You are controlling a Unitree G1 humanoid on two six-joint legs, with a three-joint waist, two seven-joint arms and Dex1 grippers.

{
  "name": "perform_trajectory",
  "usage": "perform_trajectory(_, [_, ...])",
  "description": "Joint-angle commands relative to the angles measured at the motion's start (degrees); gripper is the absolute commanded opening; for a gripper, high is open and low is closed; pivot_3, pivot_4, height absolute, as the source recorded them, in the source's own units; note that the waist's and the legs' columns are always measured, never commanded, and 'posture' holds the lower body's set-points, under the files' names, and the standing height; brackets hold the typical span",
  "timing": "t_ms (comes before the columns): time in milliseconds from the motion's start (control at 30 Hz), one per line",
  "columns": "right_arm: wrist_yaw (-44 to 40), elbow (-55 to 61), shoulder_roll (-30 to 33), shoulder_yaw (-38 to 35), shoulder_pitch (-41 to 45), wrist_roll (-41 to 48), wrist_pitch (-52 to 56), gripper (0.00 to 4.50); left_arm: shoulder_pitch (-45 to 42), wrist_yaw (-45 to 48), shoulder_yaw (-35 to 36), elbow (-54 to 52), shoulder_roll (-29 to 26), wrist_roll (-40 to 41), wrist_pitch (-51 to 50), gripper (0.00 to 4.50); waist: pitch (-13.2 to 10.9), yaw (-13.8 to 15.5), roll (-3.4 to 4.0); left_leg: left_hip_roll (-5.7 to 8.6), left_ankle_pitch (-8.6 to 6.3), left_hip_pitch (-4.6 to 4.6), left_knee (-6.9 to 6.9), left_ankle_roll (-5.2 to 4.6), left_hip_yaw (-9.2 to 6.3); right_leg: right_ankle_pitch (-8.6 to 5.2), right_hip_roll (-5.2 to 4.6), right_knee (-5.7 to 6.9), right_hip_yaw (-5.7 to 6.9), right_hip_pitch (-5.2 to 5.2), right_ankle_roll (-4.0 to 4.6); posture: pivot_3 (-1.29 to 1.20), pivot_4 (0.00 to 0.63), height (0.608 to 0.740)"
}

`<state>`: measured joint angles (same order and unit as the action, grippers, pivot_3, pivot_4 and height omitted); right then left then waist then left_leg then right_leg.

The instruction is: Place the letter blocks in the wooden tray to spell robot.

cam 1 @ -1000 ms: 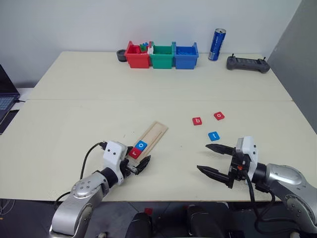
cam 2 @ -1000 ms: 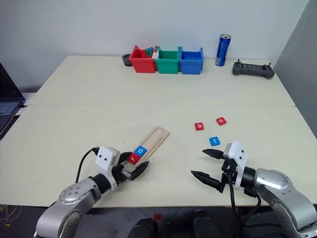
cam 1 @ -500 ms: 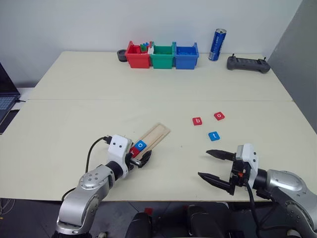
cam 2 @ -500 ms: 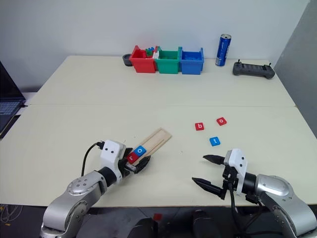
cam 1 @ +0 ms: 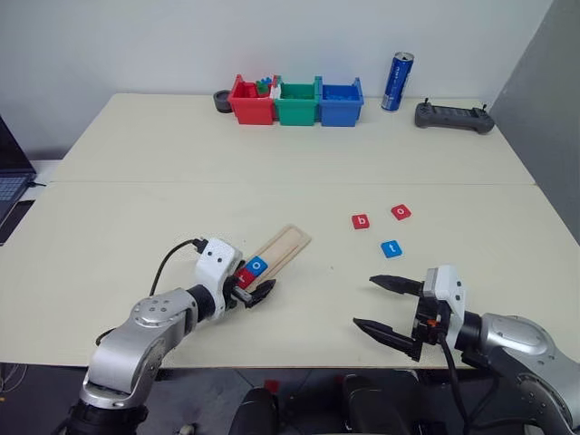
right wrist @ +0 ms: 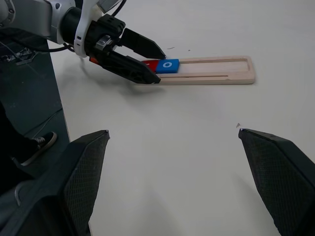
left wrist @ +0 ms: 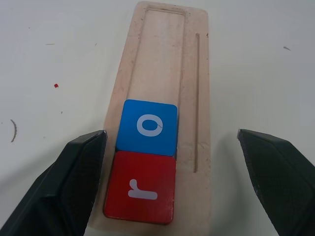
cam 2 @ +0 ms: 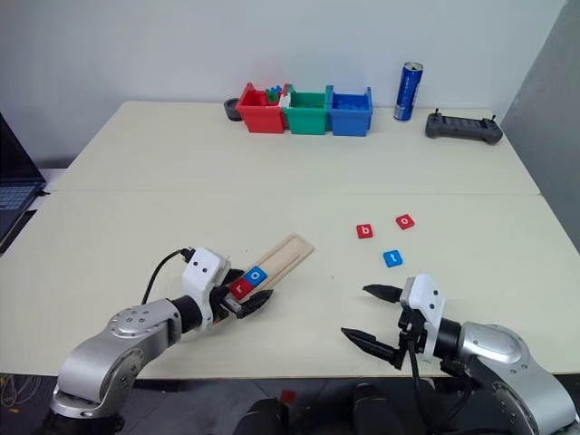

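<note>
The wooden tray point(cam 1: 283, 245) lies slanted near the table's front left. In its near end sit two letter blocks, a red "r" point(left wrist: 141, 191) and a blue "o" point(left wrist: 147, 127), touching each other. The rest of the tray point(left wrist: 162, 59) is bare. My left gripper point(cam 1: 252, 288) is open at that near end, its fingers point(left wrist: 74, 187) either side of the tray and the two blocks. A red "b" point(cam 1: 361, 221), a red "o" point(cam 1: 401, 211) and a blue "t" point(cam 1: 391, 248) lie loose to the right. My right gripper point(cam 1: 363, 302) is open and holds nothing, near the front edge below the "t".
Red point(cam 1: 250, 102), green point(cam 1: 296, 102) and blue point(cam 1: 340, 102) bins stand in a row at the back, with a dark round dish point(cam 1: 222, 100) to their left. A blue can point(cam 1: 396, 82) and a black controller point(cam 1: 453, 116) are at the back right. A laptop point(cam 1: 11, 177) is at the left edge.
My left wrist has turned at the tray's near end, and the tray's far end has swung slightly to the right. The loose blocks have not moved.
</note>
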<state>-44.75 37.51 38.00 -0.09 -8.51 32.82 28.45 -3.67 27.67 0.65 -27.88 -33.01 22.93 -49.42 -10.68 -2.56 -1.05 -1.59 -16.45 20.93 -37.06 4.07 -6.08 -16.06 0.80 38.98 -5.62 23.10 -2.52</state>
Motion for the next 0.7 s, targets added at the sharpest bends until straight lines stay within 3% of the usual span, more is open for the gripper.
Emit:
perform_trajectory(33, [0.7, 3.1, 0.0, -0.7, 0.0, 1.8, 0.9, 4.48, 0.3, 1.5, 0.5, -0.2, -1.1, 0.3, 0.4, 4.50, 0.0, 0.0, 0.00, 0.00, 0.00, 0.00, 0.00, 0.00, 0.00, 0.00, 0.00, 0.00, 0.00, 0.00, 0.00, 0.00, 0.150, 0.740])
perform_trajectory(700, [1.0, 6.1, 0.8, 0.0, 2.6, 5.4, 4.9, 4.48, 0.0, 4.5, -0.8, 3.7, -3.6, -1.1, 0.8, 4.50, 0.0, 0.0, 0.01, 0.00, 0.00, -0.02, 0.00, 0.00, 0.00, 0.00, 0.00, 0.01, 0.00, -0.01, -0.01, 0.00, 0.150, 0.740])
